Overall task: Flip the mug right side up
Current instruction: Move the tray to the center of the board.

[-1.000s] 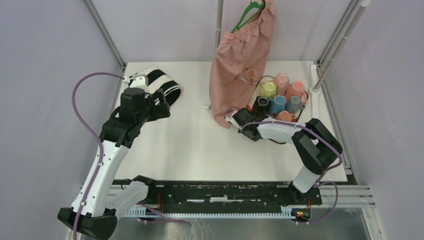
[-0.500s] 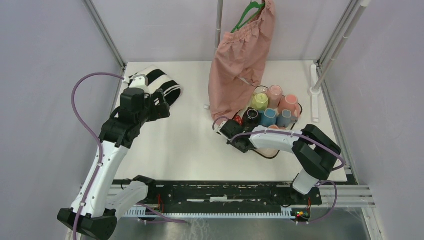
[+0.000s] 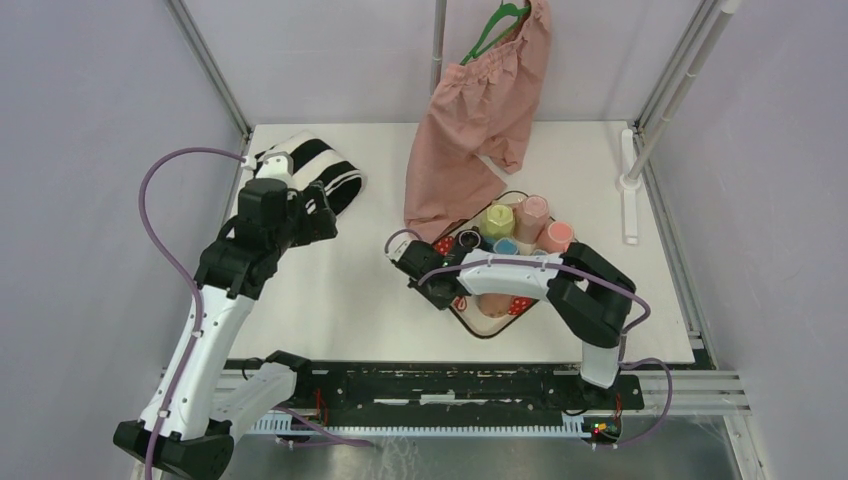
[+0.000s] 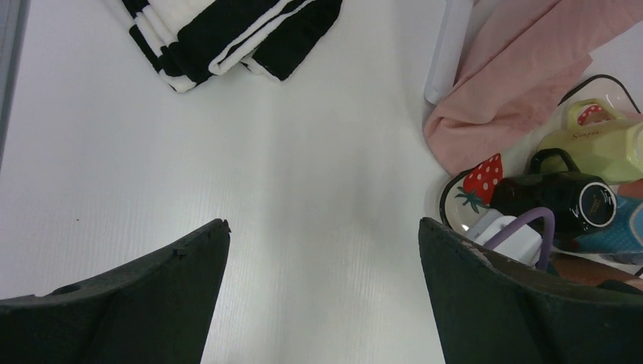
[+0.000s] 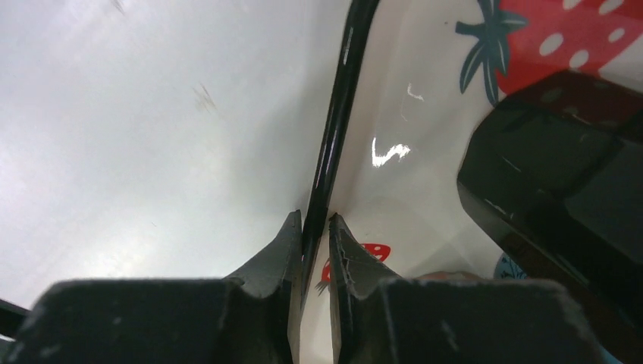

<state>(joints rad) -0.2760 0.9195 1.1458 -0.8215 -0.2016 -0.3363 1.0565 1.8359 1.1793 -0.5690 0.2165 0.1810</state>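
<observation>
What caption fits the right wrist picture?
Right hand pinches the strawberry tray by its black rim, black mug close by.

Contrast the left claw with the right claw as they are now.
The left claw is wide open; the right claw is pinched nearly shut. The left claw holds nothing, while the right claw grips the black rim of the strawberry-patterned white tray. The left claw hangs above the white table, apart from the tray; the right claw sits at the tray's edge. Both have dark fingers.
</observation>
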